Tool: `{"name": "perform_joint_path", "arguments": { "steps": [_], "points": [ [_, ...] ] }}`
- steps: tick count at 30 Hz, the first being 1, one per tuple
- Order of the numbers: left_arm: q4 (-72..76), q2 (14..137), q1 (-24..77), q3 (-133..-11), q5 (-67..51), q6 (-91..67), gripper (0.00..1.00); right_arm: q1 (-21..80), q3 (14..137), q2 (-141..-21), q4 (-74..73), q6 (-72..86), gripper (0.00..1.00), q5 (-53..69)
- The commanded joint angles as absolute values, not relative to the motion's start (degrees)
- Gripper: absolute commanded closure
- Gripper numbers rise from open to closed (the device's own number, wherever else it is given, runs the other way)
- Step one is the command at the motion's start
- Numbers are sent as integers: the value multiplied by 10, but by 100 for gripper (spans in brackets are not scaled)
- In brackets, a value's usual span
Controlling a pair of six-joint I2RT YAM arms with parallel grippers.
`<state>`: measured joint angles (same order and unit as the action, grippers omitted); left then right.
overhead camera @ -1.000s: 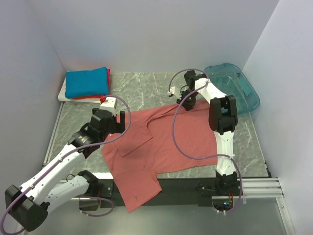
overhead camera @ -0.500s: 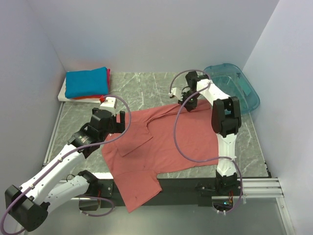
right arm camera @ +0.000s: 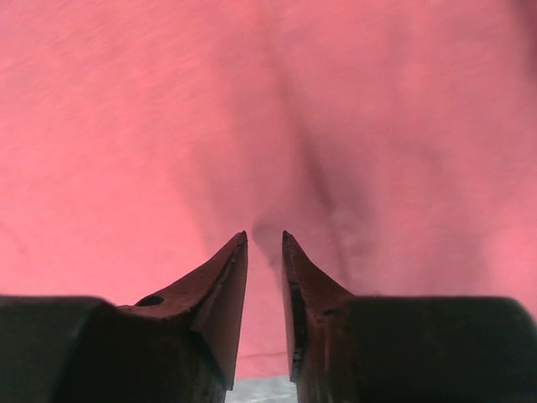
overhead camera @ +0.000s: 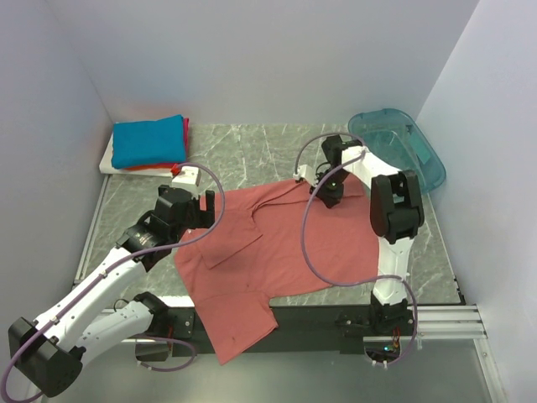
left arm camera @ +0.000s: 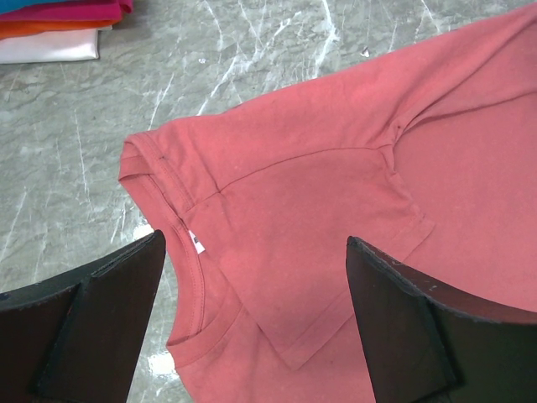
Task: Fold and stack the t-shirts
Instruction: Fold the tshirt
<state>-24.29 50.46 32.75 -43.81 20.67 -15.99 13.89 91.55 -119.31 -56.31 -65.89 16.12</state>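
A large salmon-pink t-shirt point(overhead camera: 285, 243) lies spread on the marble table, one sleeve hanging over the near edge. My left gripper point(overhead camera: 204, 210) hovers wide open above the collar and a folded-in left sleeve point(left arm camera: 319, 185), its fingertips point(left arm camera: 134, 277) clear of the cloth. My right gripper point(overhead camera: 329, 195) points down onto the shirt's far part point(right arm camera: 252, 101). Its jaws stand a narrow gap apart, with flat cloth showing between them. Folded blue point(overhead camera: 149, 141), red point(overhead camera: 185, 126) and white point(overhead camera: 107, 159) t-shirts are stacked at the far left.
A translucent teal bin point(overhead camera: 403, 151) sits at the far right corner. Grey walls close in on both sides and the back. Bare marble point(overhead camera: 252, 151) shows between the stack and the bin. The stack's edge point(left arm camera: 50, 46) shows in the left wrist view.
My right gripper has moved from the shirt's far edge toward me and a little right, farther onto the cloth. The left arm and the shirt have not moved.
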Motion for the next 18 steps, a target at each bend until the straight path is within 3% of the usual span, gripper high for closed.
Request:
{"name": "perform_joint_path", "arguments": {
  "steps": [1, 7, 11, 18],
  "points": [
    [-228, 496, 326, -440, 198, -163, 6, 138, 902, -1120, -565, -656, 69, 173],
    [-228, 496, 326, -439, 199, -164, 6, 104, 935, -1080, -497, -512, 67, 235],
    [-223, 490, 326, -438, 197, -164, 6, 113, 862, -1037, -456, -500, 66, 288],
    [-227, 496, 325, -439, 196, -164, 6, 120, 795, -1043, -397, -576, 62, 198]
  ]
}}
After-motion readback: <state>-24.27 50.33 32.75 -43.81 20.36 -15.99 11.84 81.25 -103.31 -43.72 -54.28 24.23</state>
